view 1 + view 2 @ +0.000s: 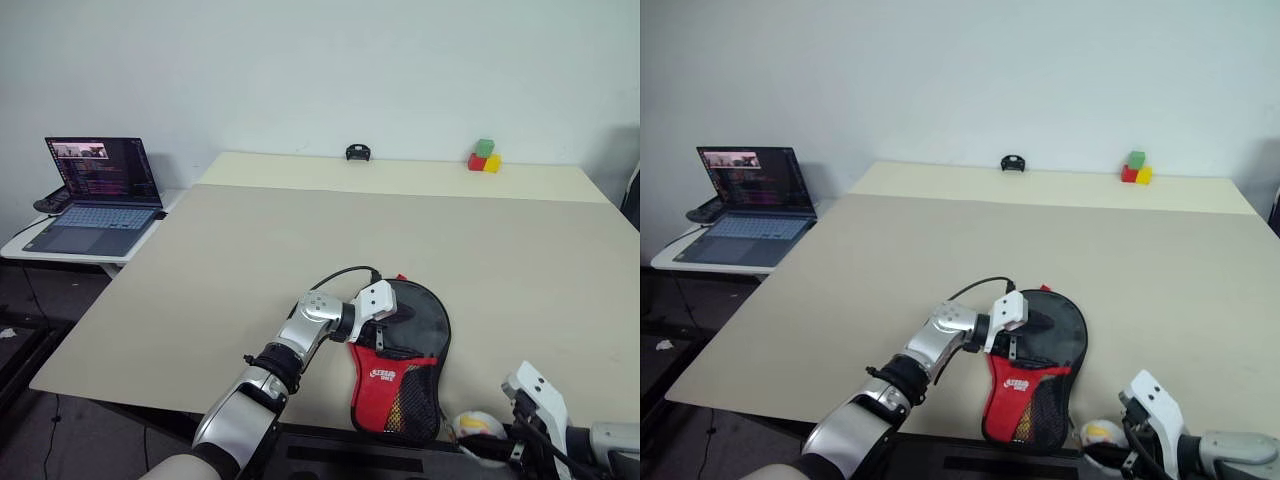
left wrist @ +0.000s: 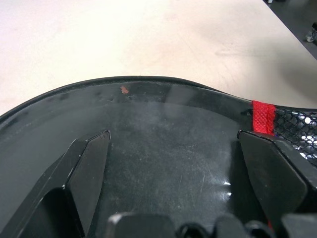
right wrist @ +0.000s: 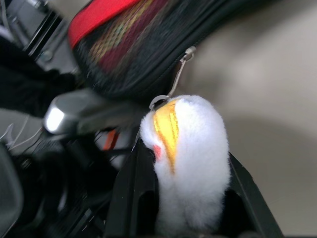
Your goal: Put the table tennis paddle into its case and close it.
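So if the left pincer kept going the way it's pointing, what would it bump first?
Probably the case itself. The left pincer, open, points at the case's black round part, with a finger on each side. How near it is can't be told, so it may already touch.

The white logo on the case is too small to read.

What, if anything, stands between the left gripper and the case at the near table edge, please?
Nothing visible does. The left gripper is already over the round black upper part of the case, its fingers spread wide on either side of the black surface. The right gripper grips a fluffy white zip-pull charm near the case's lower end.
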Available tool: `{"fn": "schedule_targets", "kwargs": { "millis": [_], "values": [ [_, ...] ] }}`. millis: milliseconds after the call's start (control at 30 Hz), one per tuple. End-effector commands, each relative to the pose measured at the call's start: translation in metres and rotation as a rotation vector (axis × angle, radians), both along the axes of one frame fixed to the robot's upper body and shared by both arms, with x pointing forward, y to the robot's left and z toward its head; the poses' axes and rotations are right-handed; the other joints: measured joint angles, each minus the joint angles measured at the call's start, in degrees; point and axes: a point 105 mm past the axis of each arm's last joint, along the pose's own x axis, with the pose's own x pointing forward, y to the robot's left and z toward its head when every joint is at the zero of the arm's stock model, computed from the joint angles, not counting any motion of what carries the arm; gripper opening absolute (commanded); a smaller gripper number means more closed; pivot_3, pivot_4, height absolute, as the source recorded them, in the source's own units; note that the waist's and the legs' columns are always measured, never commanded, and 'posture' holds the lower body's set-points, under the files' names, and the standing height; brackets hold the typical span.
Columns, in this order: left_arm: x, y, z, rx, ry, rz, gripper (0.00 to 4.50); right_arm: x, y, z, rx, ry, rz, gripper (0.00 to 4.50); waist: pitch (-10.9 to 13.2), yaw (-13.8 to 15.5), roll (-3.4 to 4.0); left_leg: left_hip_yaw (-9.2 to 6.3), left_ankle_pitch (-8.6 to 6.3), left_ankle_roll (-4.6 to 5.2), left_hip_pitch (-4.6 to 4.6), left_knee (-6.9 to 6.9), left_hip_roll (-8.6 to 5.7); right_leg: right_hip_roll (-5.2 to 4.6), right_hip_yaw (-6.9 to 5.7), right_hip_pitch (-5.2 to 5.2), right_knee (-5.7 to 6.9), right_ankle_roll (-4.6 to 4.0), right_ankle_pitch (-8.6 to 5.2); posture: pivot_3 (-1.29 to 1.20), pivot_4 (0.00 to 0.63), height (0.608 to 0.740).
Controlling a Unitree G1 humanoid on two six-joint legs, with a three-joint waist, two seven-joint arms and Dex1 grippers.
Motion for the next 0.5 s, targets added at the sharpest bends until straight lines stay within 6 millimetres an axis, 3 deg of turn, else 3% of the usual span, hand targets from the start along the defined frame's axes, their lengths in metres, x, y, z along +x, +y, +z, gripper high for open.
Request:
{"fn": "schedule_targets", "kwargs": {
  "millis": [33, 333, 500],
  "values": [
    [-0.018, 0.015, -0.049, 0.161, 0.117, -0.01, 4.5, -0.018, 0.017, 0.008, 0.065, 0.023, 0.108, 0.67, 0.0, 0.0, -0.01, 0.0, 0.0, 0.0, 0.03, 0.0, 0.02, 0.0, 0.0, 0.02, 0.0, 0.0, 0.0, 0.0, 0.15, 0.74],
    [-0.02, 0.011, -0.048, 0.162, 0.113, -0.024, 4.5, -0.051, 0.042, 0.009, 0.158, 0.091, 0.204, 0.67, -0.1, 0.0, -0.11, 0.01, -0.04, -0.04, 0.07, -0.01, 0.04, 0.01, -0.01, 0.09, -0.08, 0.03, -0.02, 0.0, 0.15, 0.74],
    [-0.02, 0.01, -0.048, 0.163, 0.111, -0.03, 4.5, -0.049, 0.046, 0.005, 0.166, 0.077, 0.198, 0.67, -0.1, 0.1, -0.16, 0.0, -0.07, -0.07, 0.07, -0.02, 0.04, 0.01, -0.02, 0.1, -0.11, 0.05, -0.03, 0.0, 0.15, 0.74]
  ]
}}
